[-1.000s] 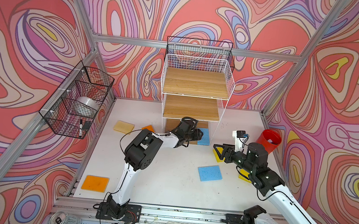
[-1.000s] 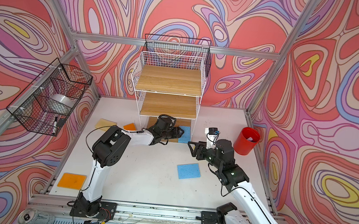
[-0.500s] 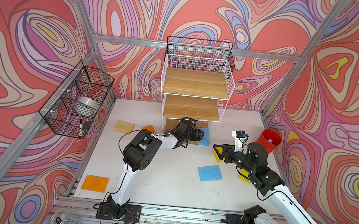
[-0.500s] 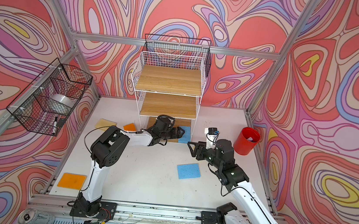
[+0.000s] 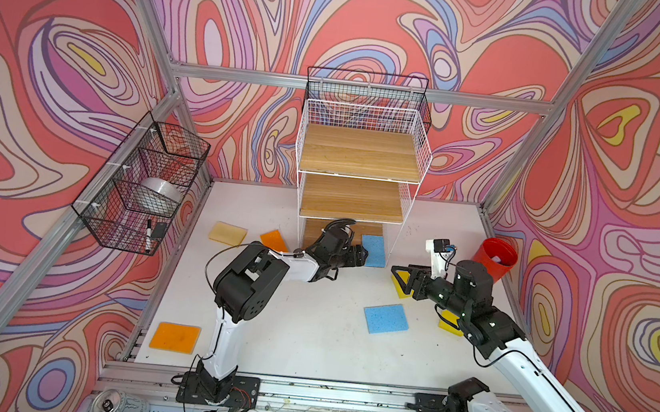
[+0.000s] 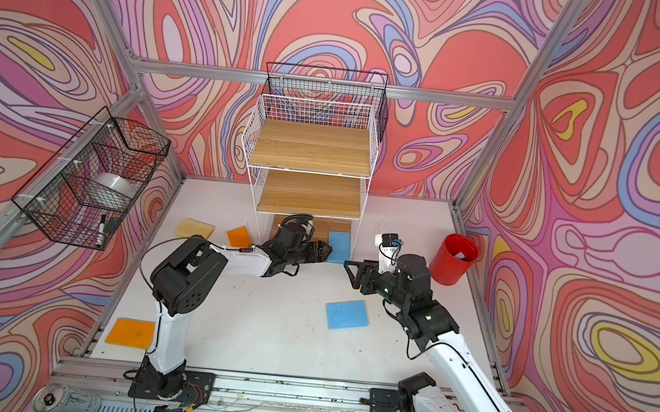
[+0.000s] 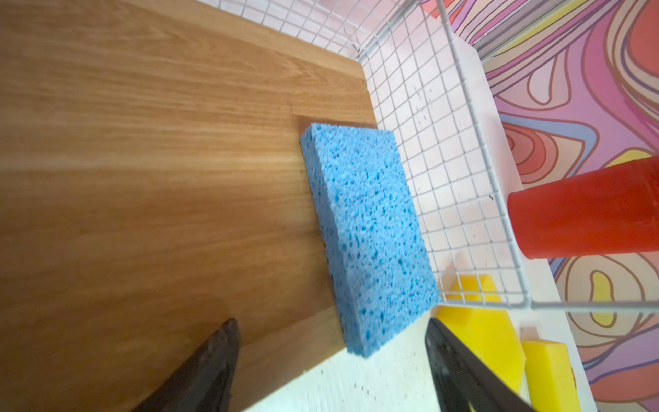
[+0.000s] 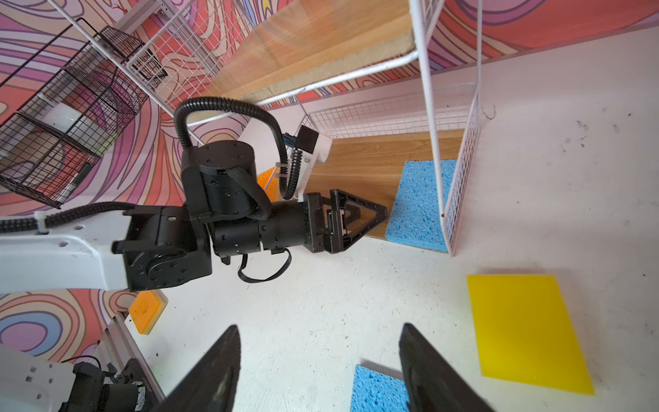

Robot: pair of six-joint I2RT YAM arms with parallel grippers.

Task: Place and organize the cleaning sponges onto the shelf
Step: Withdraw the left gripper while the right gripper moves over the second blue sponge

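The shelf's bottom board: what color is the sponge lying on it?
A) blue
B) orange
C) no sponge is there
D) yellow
A: a blue sponge lies flat on the bottom board of the shelf, next to its white wire side. The yellow and orange sponges in view are all off the shelf.
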